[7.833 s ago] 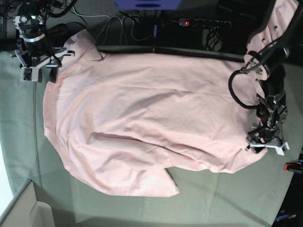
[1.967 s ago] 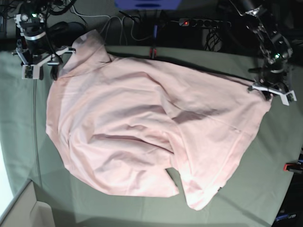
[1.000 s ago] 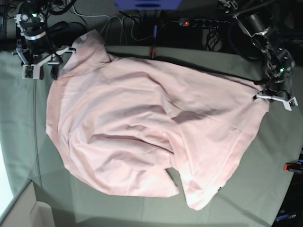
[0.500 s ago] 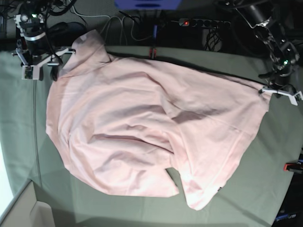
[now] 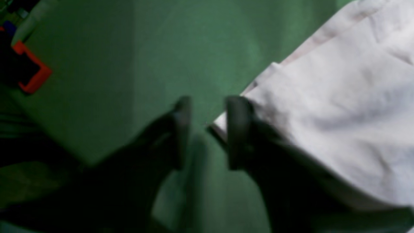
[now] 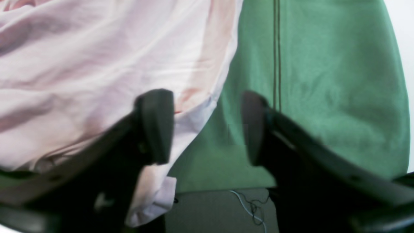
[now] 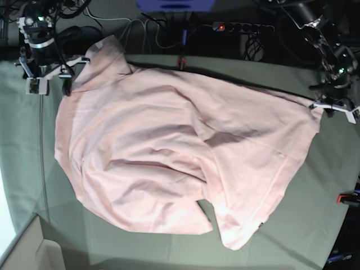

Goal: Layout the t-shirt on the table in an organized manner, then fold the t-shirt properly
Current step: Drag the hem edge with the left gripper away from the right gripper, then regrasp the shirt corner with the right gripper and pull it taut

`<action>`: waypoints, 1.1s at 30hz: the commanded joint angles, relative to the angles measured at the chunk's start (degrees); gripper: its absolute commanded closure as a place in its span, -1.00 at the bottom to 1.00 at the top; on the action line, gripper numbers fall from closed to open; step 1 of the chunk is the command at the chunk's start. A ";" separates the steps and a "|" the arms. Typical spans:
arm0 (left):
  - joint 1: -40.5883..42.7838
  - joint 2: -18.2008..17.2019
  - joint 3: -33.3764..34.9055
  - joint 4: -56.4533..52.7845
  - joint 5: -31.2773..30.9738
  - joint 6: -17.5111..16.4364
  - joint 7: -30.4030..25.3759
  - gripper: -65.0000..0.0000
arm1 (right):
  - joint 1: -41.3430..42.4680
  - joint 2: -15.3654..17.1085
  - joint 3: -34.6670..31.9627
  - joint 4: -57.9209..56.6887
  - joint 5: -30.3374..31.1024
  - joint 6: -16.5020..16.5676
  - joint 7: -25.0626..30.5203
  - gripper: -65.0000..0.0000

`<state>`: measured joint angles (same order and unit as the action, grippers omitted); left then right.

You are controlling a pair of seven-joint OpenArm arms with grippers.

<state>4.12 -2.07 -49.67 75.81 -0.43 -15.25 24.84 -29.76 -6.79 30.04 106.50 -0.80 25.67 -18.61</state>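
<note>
Across the surface [image 7: 17, 169], the t-shirt [image 7: 169, 152] is spread print-side down, covering most of the middle. Since two seconds ago its outline is unchanged: one corner is bunched up at eleven o'clock, a sleeve-like flap trails off at five o'clock, and a raised crease runs through the centre. No lettering or graphic is visible on the upward face.

At three o'clock in the base view, the left gripper [image 7: 336, 107] is found just off the cloth's corner. Half a second ago it lay against that corner; now its jaws are parted, and in the left wrist view the left gripper [image 5: 205, 129] shows the tip of the shirt's corner reaching into the gap between the pads. The corner is judged to have been released.

At eleven o'clock, the right gripper [image 7: 48, 76] is seen in the same place as before. In the right wrist view the right gripper [image 6: 205, 126] has its jaws spread wide; a pink edge crosses the gap loosely and nothing is pinched.

With both corners let go, the stretching pull is judged finished. The layout is not yet orderly: the central crease and the five-o'clock flap remain to be smoothed before folding can begin.
</note>
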 commanded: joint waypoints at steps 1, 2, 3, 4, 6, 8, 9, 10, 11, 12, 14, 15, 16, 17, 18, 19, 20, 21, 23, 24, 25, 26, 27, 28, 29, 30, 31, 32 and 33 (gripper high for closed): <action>-0.74 -0.70 0.04 0.80 -0.41 -0.10 -1.50 0.23 | -0.35 -0.55 0.07 0.80 0.84 -0.04 1.42 -0.22; -0.82 -0.70 0.04 0.63 -0.41 -0.10 -1.59 0.19 | -0.26 -0.91 0.07 0.36 0.84 -0.04 1.42 -0.28; -0.91 -0.70 0.13 0.54 -0.41 -0.10 -1.68 0.18 | 0.00 -0.91 -0.02 -0.08 0.84 -0.04 1.42 -0.32; -0.91 -0.70 0.31 0.54 -0.41 -0.10 -1.76 0.18 | 0.26 -0.91 -0.02 -1.05 0.84 -0.04 1.42 -0.35; -1.61 -0.70 0.40 -0.07 -0.41 -0.10 -1.76 0.18 | 1.32 -0.91 -0.90 -3.25 0.84 -0.04 1.42 -0.35; -3.02 -0.70 0.40 -2.01 -0.41 -0.10 -1.76 0.18 | 2.46 -0.73 -0.99 -5.53 0.84 -0.13 1.42 -0.35; -3.64 -0.79 0.48 -3.42 -0.41 -0.10 -1.76 0.18 | 3.16 -0.64 -0.81 -6.85 0.84 -0.13 1.42 -0.35; -4.25 -0.97 0.48 -4.73 -0.41 -0.10 -1.76 0.18 | 4.22 -0.64 -0.64 -7.90 0.84 -0.13 1.42 -0.35; -4.60 -1.14 0.48 -5.79 -0.41 -0.10 -1.76 0.18 | 4.84 -0.55 -0.55 -8.70 0.75 -0.13 1.42 -0.35; -4.87 -1.14 0.48 -6.93 -0.41 -0.10 -1.76 0.18 | 5.27 -0.55 -0.28 -9.40 0.75 -0.13 1.42 -0.35; -4.96 -1.23 0.57 -8.60 -0.41 -0.10 -1.85 0.18 | 5.98 -0.47 -0.20 -10.45 0.75 -0.40 1.42 -0.35; -5.04 -1.23 0.57 -9.22 -0.41 -0.10 -1.85 0.18 | 6.15 -0.20 -0.20 -10.98 0.75 -0.40 1.42 -0.35; -5.39 -1.23 0.66 -9.92 -0.41 -0.10 -1.85 0.18 | 6.51 0.41 -0.20 -11.25 0.75 -0.40 1.42 -0.35; -5.83 -1.23 0.66 -10.80 -0.41 -0.10 -1.85 0.18 | 6.77 0.59 -0.20 -11.86 0.75 -0.40 1.42 -0.35; -6.01 -1.23 0.66 -11.77 -0.41 -0.10 -1.85 0.18 | 7.03 0.59 -0.20 -12.56 0.75 -0.40 1.42 -0.35; -6.10 -1.23 0.66 -12.47 -0.41 -0.10 -1.85 0.18 | 7.12 0.76 -0.20 -13.27 0.75 -0.48 1.42 -0.35; -6.10 -1.23 0.66 -13.09 -0.41 -0.10 -1.85 0.18 | 7.21 0.85 -0.20 -14.23 0.75 -0.48 1.42 -0.35; -6.10 -1.23 0.66 -13.61 -0.41 -0.10 -1.94 0.20 | 7.65 1.20 -0.11 -14.94 0.75 -0.48 1.42 -0.35; -6.19 -1.23 0.66 -14.58 -0.41 -0.10 -1.94 0.31 | 8.35 2.00 -0.11 -16.61 0.75 -0.48 1.42 -0.35; -6.19 -1.23 0.83 -14.84 -0.41 -0.10 -1.94 0.40 | 8.44 2.26 -0.11 -17.49 0.75 -0.48 1.42 -0.35; -6.19 -1.32 1.45 -14.93 -0.41 -0.18 -1.94 0.52 | 8.44 2.52 -0.11 -18.37 0.75 -0.48 1.42 -0.35; -6.19 -1.32 2.07 -14.93 -0.41 -0.18 -1.94 0.64 | 8.53 2.87 -0.11 -19.07 0.75 -0.48 1.42 -0.35; -6.19 -1.32 2.51 -14.93 -0.41 -0.18 -1.94 0.78 | 9.05 3.31 -0.11 -19.68 0.75 -0.48 1.42 -0.35; -6.19 -1.32 2.86 -14.93 -0.41 -0.18 -1.94 0.97 | 9.41 3.58 -0.11 -20.56 0.75 -0.48 1.42 -0.35; -6.19 -1.32 3.03 -14.67 -0.41 -0.18 -1.94 1.00 | 9.58 3.67 -0.11 -21.44 0.75 -0.48 1.42 -0.34; -6.19 -1.32 3.03 -14.40 -0.41 -0.18 -1.94 1.00 | 9.67 4.11 -0.11 -21.97 0.75 -0.48 1.42 -0.31; -6.10 -1.23 3.03 -14.23 -0.41 -0.18 -1.94 0.97 | 9.67 4.72 -0.11 -22.50 0.75 -0.48 1.42 -0.25; -6.10 -1.23 2.77 -13.70 -0.41 -0.18 -1.94 0.99 | 9.76 5.07 -0.11 -23.11 0.75 -0.48 1.42 -0.15; -5.83 -1.14 2.59 -12.65 -0.41 -0.18 -1.94 1.00 | 9.76 5.34 -0.11 -23.73 0.75 -0.48 1.42 -0.01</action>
<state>-1.72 -3.42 -47.18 62.61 -1.04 -14.79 21.21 -19.70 -1.69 29.76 82.37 -0.32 25.47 -17.26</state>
